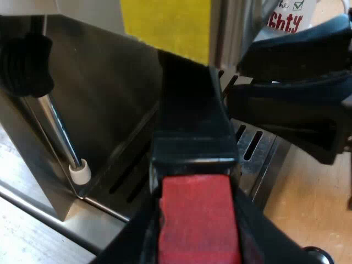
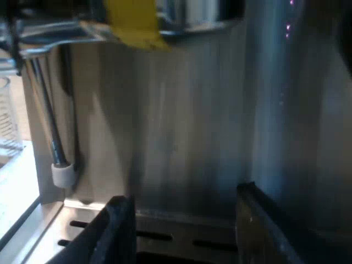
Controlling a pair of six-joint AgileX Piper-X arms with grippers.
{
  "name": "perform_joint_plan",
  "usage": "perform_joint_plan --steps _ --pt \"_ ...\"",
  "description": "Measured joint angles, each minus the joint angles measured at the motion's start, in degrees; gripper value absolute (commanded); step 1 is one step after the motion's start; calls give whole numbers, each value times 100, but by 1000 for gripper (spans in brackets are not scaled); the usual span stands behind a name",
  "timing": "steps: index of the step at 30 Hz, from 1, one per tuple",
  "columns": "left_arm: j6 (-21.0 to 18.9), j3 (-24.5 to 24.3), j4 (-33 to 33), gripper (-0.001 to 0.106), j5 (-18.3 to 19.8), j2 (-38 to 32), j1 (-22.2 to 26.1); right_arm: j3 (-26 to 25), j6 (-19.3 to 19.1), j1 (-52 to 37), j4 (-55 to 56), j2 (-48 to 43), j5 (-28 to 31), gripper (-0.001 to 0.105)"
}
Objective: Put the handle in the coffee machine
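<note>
Gripping the handle (image 1: 192, 165) close to its red end (image 1: 198, 220), the left jaws are closed on it, with a black finger (image 1: 129, 242) pressed to each side of the red block. The handle reaches out from them over the slotted drip tray (image 1: 256, 146) towards the steel front of the coffee machine (image 1: 104, 93). Its metal head is hidden beyond the dark shaft, so I cannot tell how near it is to the socket. I judge it is not yet locked in.

The right jaws stand wide apart with nothing between them. Their fingers (image 2: 118, 231) are low over the drip tray, just beside the handle and facing the machine's front wall.

The handle looks stiff and probably top-heavy, with most of the weight in the far metal head. A hold this far back gives good leverage for a twist, but the head may sag or roll. The flat sides of the squared shaft are the sensible place to clamp, because the black plastic looks smooth and a little slippery. The red end is matt and blocky.

The machine's panels are brushed steel with soft reflections. A thin polished steam wand (image 1: 60, 132) ends in a white rubbery tip, below a black ribbed knob (image 1: 25, 63). A yellow patch (image 1: 165, 25) sits higher on the machine. A mug (image 1: 291, 16) with red lettering stands beyond it, and the surface (image 1: 313, 198) is pale wood.
</note>
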Motion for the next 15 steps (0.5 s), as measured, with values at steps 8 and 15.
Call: perform_joint_plan --steps 8,15 --pt "0 0 5 0 0 0 0 -632 -759 -53 -39 403 71 44" --pt "0 0 5 0 0 0 0 -886 -769 -140 -65 463 166 44"
